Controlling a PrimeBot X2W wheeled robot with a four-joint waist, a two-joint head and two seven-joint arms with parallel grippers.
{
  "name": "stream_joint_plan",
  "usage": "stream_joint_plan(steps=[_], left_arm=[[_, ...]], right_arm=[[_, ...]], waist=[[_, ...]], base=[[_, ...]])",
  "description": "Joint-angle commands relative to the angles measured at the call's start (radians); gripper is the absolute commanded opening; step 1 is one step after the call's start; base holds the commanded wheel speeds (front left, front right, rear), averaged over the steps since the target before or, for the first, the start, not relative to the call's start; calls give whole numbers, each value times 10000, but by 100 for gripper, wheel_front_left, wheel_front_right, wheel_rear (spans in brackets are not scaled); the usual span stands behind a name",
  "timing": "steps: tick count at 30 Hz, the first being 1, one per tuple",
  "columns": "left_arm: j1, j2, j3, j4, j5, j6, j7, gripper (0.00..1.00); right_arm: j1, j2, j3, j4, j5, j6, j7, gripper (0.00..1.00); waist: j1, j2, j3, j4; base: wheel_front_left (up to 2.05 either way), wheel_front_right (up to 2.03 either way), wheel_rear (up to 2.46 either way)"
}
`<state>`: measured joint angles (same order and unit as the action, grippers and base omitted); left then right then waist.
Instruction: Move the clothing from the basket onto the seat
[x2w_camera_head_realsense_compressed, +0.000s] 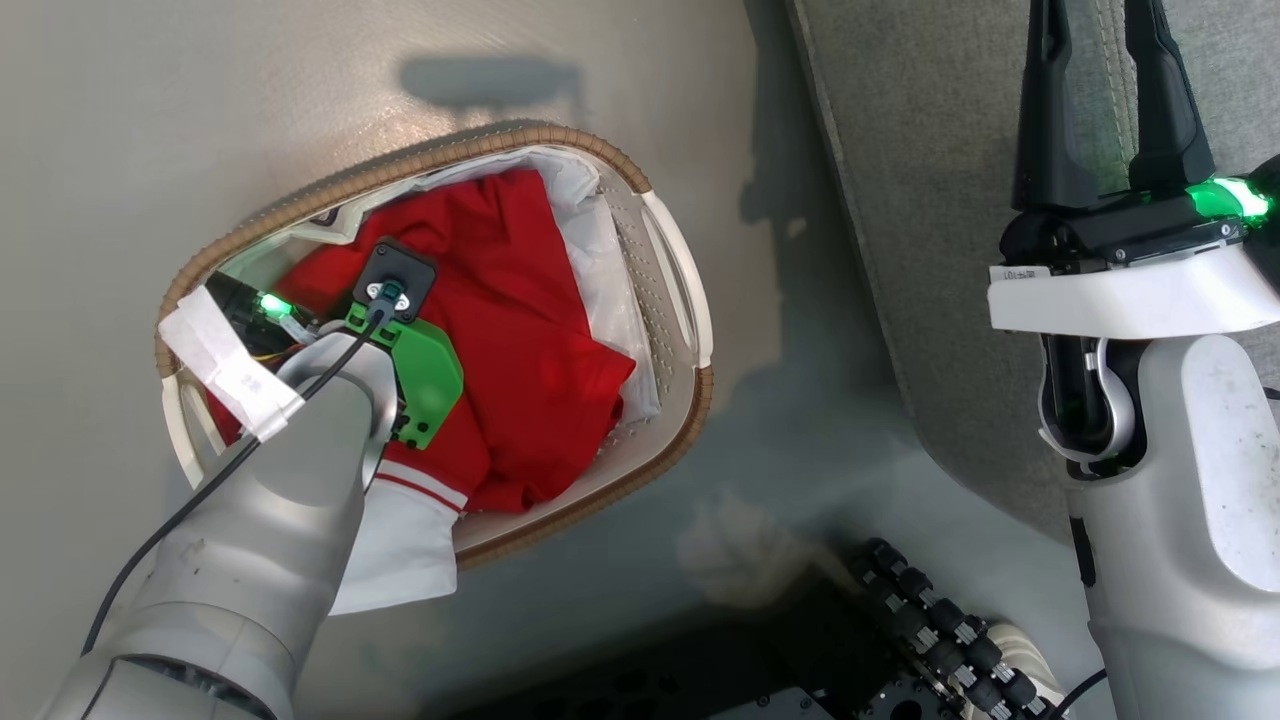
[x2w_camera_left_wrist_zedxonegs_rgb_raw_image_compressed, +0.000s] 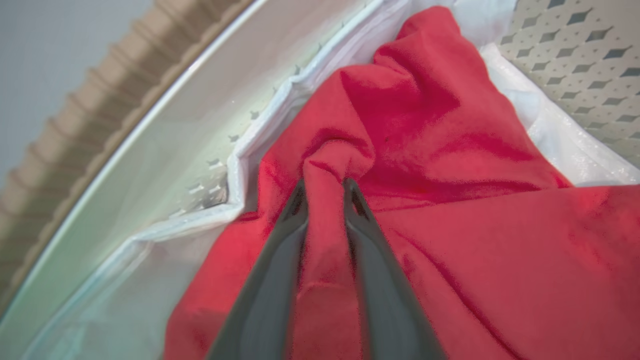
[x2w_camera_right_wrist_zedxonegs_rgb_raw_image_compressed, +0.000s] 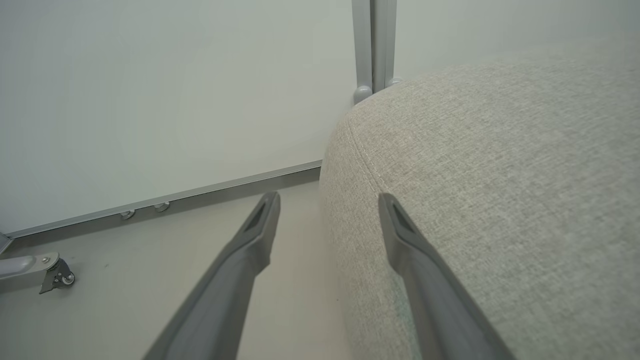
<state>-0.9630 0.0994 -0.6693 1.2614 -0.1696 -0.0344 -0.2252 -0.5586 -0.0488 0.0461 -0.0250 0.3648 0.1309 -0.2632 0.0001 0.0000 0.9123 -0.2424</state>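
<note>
1. The seat (x2w_camera_head_realsense_compressed: 950, 200) lay to the right of the basket, well apart from it across bare floor (x2w_camera_head_realsense_compressed: 150, 150). You would have had to carry the load rightward and up onto it.
2. The basket (x2w_camera_head_realsense_compressed: 420, 160) sat on the floor under your left arm. Its long axis ran roughly across the head view, handle to handle.
3. The clothing (x2w_camera_head_realsense_compressed: 520, 300) was inside the basket on the white liner (x2w_camera_head_realsense_compressed: 600, 240), with one white-striped cuff (x2w_camera_head_realsense_compressed: 420, 490) draped over the near rim. It lay directly at the left claw and nowhere near the right one, so the left arm was plainly the nearer.
4. The left claw (x2w_camera_left_wrist_zedxonegs_rgb_raw_image_compressed: 324, 187) was down in the basket, its fingers closed on a raised fold of the red clothing (x2w_camera_left_wrist_zedxonegs_rgb_raw_image_compressed: 425, 125). The ridge ran on past the tips, away from the wrist.
5. The right claw (x2w_camera_head_realsense_compressed: 1097, 20) hung empty over the seat's edge with its fingers spread apart.
6. Writing: the small white tag (x2w_camera_head_realsense_compressed: 1018, 272) on the right wrist carried print too small to read. You could read no lettering or brand on the clothing.
</note>
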Motion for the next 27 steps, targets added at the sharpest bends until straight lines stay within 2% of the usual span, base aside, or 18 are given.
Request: stream_joint_plan(steps=[1,7,13,27], left_arm=[[76,-44,-26,23,-40,-12,-27,0],[470,-153,-63,2,-240,-188,-227,0],[1256,-130,69,-684,-509,-285,-417,0],[3541,795,477,-4925,-322,-84,-393,0]], right_arm=[[125,-29,10,42,50,-3,-25,100],[285,-29,11,167,-6,-3,-25,100],[623,-29,-104,351,-195,-3,-25,100],[1842,-35,-357,892,-948,-3,-25,100]], waist=[[-1,0,-112,40],[-1,0,-555,162],[-1,0,-1269,449],[-1,0,-3616,1529]], base=[[0,0,0],[0,0,0],[0,0,0],[0,0,0]])
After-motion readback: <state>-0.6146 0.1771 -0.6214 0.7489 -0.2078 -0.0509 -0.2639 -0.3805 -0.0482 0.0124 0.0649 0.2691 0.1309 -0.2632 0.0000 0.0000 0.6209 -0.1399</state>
